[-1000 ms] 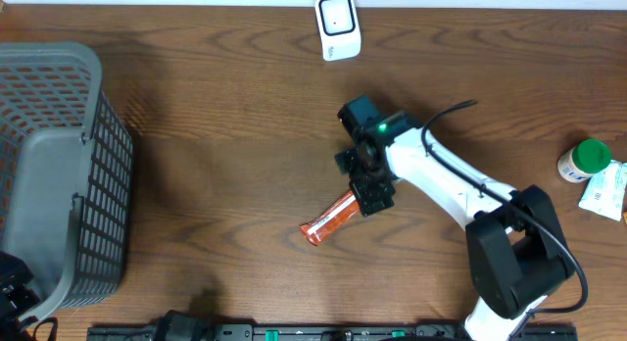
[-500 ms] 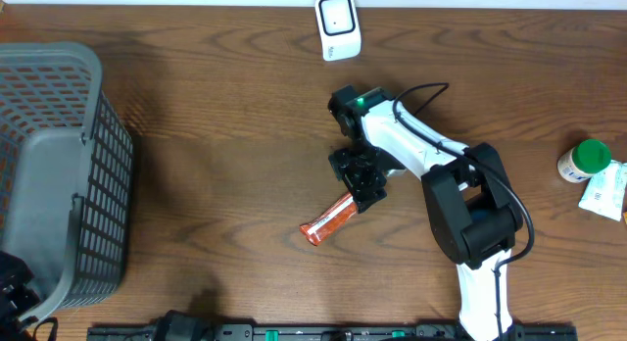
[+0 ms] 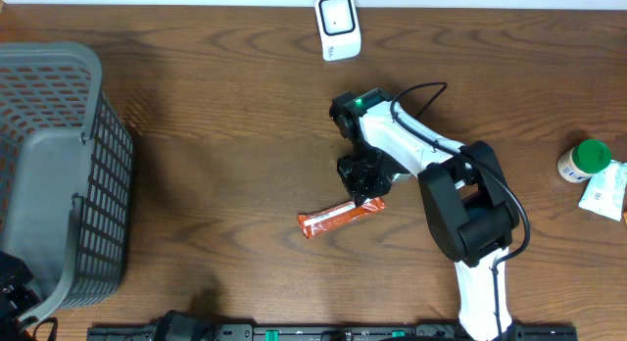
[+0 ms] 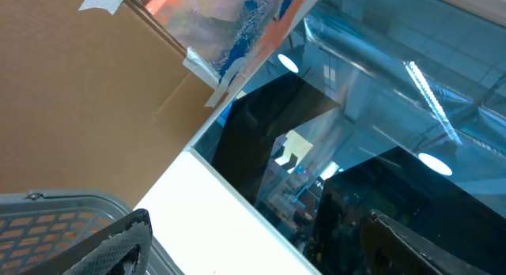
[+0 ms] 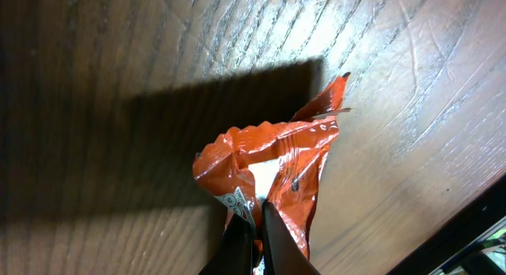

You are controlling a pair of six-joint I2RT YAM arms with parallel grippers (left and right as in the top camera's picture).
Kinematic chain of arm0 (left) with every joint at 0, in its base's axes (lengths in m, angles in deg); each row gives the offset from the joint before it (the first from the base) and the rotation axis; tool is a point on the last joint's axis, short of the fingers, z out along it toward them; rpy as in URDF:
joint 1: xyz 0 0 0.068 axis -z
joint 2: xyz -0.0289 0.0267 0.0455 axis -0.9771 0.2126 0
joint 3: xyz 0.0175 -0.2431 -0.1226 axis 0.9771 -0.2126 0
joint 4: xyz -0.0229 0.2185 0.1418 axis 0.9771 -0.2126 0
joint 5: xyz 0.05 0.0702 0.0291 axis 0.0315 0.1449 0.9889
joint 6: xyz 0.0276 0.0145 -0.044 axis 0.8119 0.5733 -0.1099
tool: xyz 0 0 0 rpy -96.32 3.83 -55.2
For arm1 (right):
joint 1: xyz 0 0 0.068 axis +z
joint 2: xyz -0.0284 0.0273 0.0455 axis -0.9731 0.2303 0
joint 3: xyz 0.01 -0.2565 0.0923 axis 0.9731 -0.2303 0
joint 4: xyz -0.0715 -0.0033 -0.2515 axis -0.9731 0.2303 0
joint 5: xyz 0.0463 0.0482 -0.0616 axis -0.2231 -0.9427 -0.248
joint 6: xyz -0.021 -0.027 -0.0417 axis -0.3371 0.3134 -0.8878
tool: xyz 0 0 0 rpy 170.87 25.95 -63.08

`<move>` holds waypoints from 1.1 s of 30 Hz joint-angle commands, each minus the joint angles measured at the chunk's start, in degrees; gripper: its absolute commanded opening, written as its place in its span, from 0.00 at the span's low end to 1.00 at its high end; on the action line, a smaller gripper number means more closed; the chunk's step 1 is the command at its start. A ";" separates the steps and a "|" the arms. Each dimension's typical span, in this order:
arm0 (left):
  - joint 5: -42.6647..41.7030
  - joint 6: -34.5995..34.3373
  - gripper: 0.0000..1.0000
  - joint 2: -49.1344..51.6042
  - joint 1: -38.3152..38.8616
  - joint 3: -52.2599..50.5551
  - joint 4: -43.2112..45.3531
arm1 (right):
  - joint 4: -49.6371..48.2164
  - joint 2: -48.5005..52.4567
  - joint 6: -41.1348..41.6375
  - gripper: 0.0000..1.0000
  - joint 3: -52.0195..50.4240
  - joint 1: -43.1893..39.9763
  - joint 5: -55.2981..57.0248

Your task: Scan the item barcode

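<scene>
right tool point(image 3: 369, 191): squeezed shut on one end of the orange wrapper point(image 3: 338, 218).
orange wrapper: lies on the brown tabletop point(image 3: 225, 135), its other end pointing away from the tool.
left tool point(image 4: 257, 227): fingers wide apart, nothing between.

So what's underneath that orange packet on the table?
Only the wooden table shows beneath the orange packet, one end of which is pinched in the right gripper. The packet's underside, and whatever is printed there, is covered in every view.
</scene>
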 commanded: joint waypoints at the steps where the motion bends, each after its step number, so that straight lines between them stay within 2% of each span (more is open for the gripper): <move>1: 0.50 0.92 0.85 -0.42 -0.35 0.13 0.15 | -1.18 0.96 -3.87 0.01 -0.39 1.22 1.68; 6: 0.52 0.92 0.85 -0.42 -0.35 0.13 0.15 | -4.57 0.50 -11.50 0.02 0.07 1.88 1.66; 12: 0.52 0.92 0.85 -0.42 -0.35 0.13 0.13 | -17.77 -3.13 -26.45 0.02 0.07 1.66 1.55; 16: 0.52 0.94 0.85 -0.42 -0.35 0.13 0.13 | -21.62 -5.25 -27.50 0.01 0.07 1.66 2.19; 22: 0.52 0.92 0.85 -0.42 -0.35 0.13 0.11 | -21.29 -5.46 -27.45 0.02 0.07 1.77 2.16; 23: 0.52 0.94 0.85 -0.42 -0.35 0.13 0.11 | -21.09 -5.49 -27.23 0.14 0.07 1.77 2.10; 24: 0.52 0.92 0.85 -0.42 -0.35 0.13 0.11 | -20.85 -5.49 -27.26 0.40 0.07 1.75 1.60; 25: 0.52 0.92 0.85 -0.42 -0.35 0.13 0.11 | -20.35 -5.49 -27.26 0.59 0.07 1.70 1.38; 26: 0.52 0.92 0.85 -0.42 -0.35 0.13 0.11 | -19.76 -5.49 -27.23 0.68 0.07 1.70 1.22; 33: 0.50 0.92 0.85 -0.42 -0.35 0.13 0.13 | -19.10 -5.44 -24.85 0.71 0.04 1.68 3.23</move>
